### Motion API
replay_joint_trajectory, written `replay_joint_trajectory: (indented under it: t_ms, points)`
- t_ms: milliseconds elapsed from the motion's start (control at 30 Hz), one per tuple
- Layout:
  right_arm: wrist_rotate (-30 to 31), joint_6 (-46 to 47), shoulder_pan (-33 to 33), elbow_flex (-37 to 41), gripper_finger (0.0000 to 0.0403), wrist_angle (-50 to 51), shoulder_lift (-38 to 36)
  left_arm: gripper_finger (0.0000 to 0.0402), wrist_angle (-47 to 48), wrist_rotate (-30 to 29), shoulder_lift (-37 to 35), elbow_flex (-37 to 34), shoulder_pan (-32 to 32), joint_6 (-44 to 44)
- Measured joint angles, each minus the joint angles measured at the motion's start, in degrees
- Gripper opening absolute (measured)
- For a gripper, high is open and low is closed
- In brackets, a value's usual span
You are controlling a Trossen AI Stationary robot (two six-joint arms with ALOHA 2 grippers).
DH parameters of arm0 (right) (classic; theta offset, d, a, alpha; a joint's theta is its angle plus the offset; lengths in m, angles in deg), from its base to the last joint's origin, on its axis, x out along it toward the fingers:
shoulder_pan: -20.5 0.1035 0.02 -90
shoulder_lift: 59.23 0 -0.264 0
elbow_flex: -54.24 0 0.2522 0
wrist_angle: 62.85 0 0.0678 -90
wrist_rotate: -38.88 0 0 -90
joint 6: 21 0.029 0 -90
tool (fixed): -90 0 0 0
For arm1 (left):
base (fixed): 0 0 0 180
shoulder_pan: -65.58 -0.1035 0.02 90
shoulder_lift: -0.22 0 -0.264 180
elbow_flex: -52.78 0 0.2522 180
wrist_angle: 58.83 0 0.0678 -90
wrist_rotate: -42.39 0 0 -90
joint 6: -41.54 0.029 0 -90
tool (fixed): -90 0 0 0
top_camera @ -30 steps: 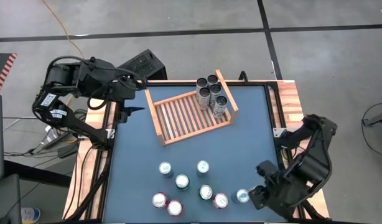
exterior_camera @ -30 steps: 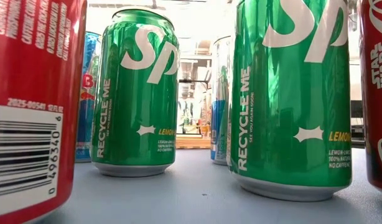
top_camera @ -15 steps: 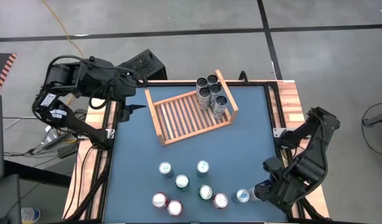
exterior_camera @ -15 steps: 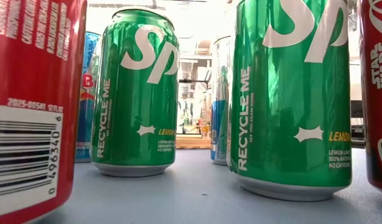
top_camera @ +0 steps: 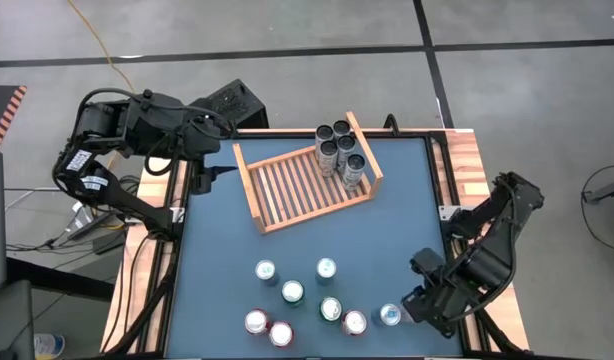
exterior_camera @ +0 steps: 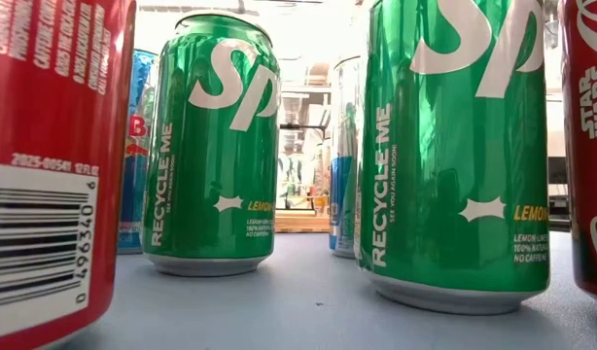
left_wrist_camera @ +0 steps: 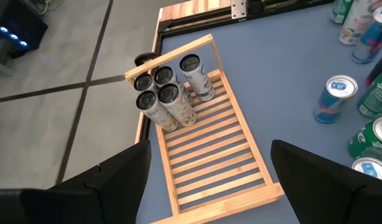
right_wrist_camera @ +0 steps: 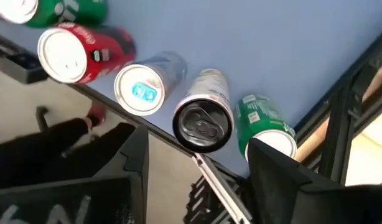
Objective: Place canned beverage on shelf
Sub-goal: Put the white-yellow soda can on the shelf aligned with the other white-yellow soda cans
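Note:
The wooden shelf (top_camera: pixel 305 182) lies on the blue table, far centre, with several dark-topped cans (top_camera: pixel 339 150) standing in its far right corner. More cans stand near the front edge. My right gripper (right_wrist_camera: pixel 197 168) points down, open, above the near right corner; a silver dark-topped can (right_wrist_camera: pixel 203 124) stands below the gap between its fingers, untouched, between a blue-topped can (right_wrist_camera: pixel 144 90) and a green can (right_wrist_camera: pixel 265 121). In the high view the arm (top_camera: pixel 427 295) hides that silver can. My left gripper (left_wrist_camera: pixel 209 186) hangs open, raised at the far left, facing the shelf (left_wrist_camera: pixel 209 143).
Loose cans crowd the near strip: red (top_camera: pixel 255 322), green (top_camera: pixel 292 292), blue-topped (top_camera: pixel 389 315), others close by. The low view is filled by two green cans (exterior_camera: pixel 211 146) (exterior_camera: pixel 459 146) and a red can (exterior_camera: pixel 46 165). The table's edge rail (right_wrist_camera: pixel 216 180) runs just beside the silver can.
My right gripper has come down a little over the cans at the near right corner, its wrist rolling slightly. The gap between its fingers shows no change. The cans and the shelf have not moved.

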Motion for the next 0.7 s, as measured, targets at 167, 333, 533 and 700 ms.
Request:
replay_joint_trajectory:
  t_ms: [167, 333, 533, 700]
  points:
    - [0.00, -4.59, -1.87, 0.00, 0.0189, -1.06, 0.02, 0.0318, 0.15, -0.02, 0.00, 0.00, 0.00, 0.00]
    - [-0.62, -4.96, -3.10, 0.00, 0.0189, -1.19, 0.04, 0.0318, 0.38, -0.02, -0.02, 0.00, 0.00, -0.04]
    - [-3.29, -0.60, -3.04, 0.00, 0.0193, -1.04, 0.04, 0.0318, 0.49, 0.00, -0.02, 0.00, 0.00, 0.33]
    - [-4.85, 1.10, -1.71, 0.00, 0.0232, -1.53, 0.04, 0.0318, 0.55, 0.68, -0.02, 0.00, -0.01, 0.87]
